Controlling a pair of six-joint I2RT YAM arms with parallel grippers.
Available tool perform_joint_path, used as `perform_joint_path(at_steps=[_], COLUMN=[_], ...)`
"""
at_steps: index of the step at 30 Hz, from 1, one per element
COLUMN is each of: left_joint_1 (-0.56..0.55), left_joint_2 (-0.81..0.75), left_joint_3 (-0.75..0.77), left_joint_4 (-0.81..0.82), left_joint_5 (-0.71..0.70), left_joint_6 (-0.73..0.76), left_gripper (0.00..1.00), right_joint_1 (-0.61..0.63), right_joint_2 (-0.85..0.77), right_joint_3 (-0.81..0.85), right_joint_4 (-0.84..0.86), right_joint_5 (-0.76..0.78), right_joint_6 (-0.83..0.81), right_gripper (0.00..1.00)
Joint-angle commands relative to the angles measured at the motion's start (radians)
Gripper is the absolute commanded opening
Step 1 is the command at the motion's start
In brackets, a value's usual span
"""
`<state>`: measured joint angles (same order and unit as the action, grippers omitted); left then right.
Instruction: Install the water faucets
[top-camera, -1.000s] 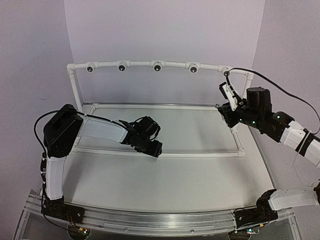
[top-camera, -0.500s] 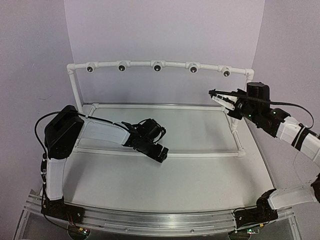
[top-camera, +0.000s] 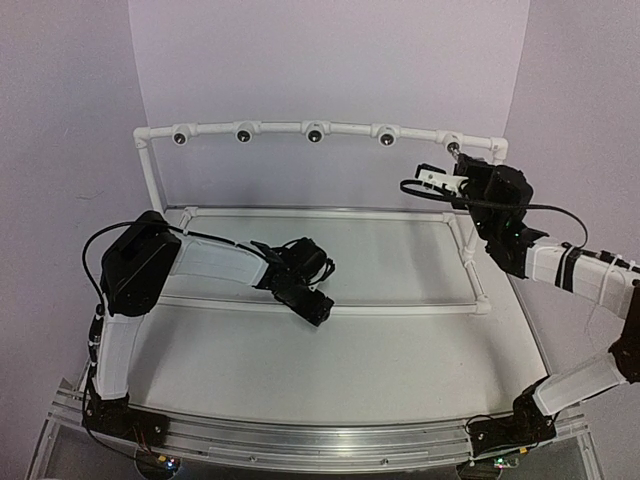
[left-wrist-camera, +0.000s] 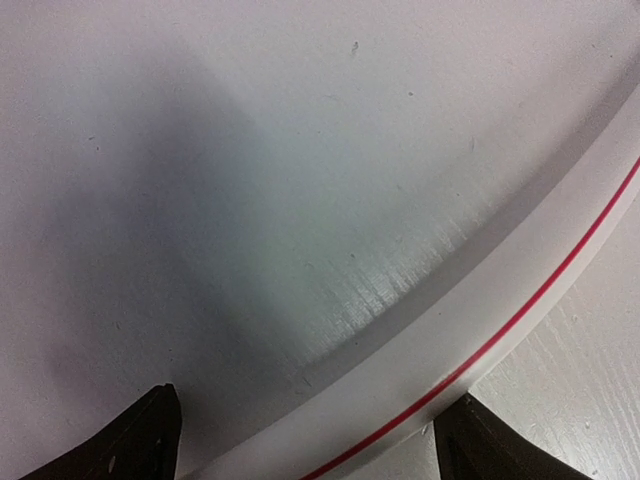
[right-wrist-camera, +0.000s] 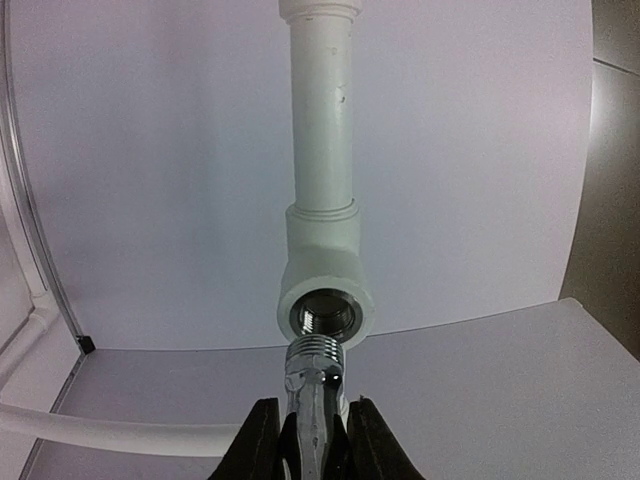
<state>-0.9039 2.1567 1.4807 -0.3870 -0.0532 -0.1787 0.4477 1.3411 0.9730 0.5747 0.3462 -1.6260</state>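
In the right wrist view my right gripper (right-wrist-camera: 312, 445) is shut on a shiny silver water faucet (right-wrist-camera: 315, 385). Its threaded end points up and sits just below the dark threaded opening of a white pipe fitting (right-wrist-camera: 325, 300), nearly touching it. In the top view my right gripper (top-camera: 453, 172) is raised at the rightmost fitting (top-camera: 452, 148) of the frame's top rail; the faucet is too small to make out there. My left gripper (top-camera: 305, 291) is open and empty, low over the frame's front pipe (left-wrist-camera: 480, 330), which has a red line. Its fingers (left-wrist-camera: 150, 435) stand on either side of the pipe.
The white pipe frame (top-camera: 150, 190) has several more open fittings along its top rail (top-camera: 314, 134). Its base rectangle lies flat on the white table (top-camera: 350, 370). A black cable (top-camera: 560, 208) loops off the right wrist. No other faucet shows.
My right gripper has swung up and back with the faucet, from beside the frame's right post to the rightmost top fitting. My left gripper has come down slightly over the front pipe.
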Motion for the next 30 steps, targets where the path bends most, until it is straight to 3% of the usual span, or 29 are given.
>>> perform_joint_path(at_steps=[1,6,9,23,30], left_joint_1=[0.004,0.005,0.005,0.003,-0.018], left_joint_2=[0.073,0.071,0.071,0.058,0.072], left_joint_3=[-0.064,-0.071,-0.068,-0.114,-0.105], left_joint_4=[-0.107,-0.108,-0.106,-0.067,-0.089], left_joint_5=[0.05,0.072,0.088,0.099,0.002], left_joint_6=[-0.042,-0.041,-0.048,-0.005,0.06], left_gripper=[0.86,0.82,0.79,0.65,0.34], right_joint_1=[-0.006,-0.015,-0.017,-0.017,-0.015], right_joint_2=[0.003,0.012,0.028,0.028,0.024], right_joint_3=[-0.019,0.021,0.097,0.137,0.136], right_joint_4=[0.248,0.178,-0.036,-0.129,-0.177], right_joint_5=[0.043,0.026,0.016,-0.007,0.003], right_joint_6=[-0.09,-0.011,0.069,0.179,0.197], right_gripper=[0.0,0.0,0.0,0.0,0.0])
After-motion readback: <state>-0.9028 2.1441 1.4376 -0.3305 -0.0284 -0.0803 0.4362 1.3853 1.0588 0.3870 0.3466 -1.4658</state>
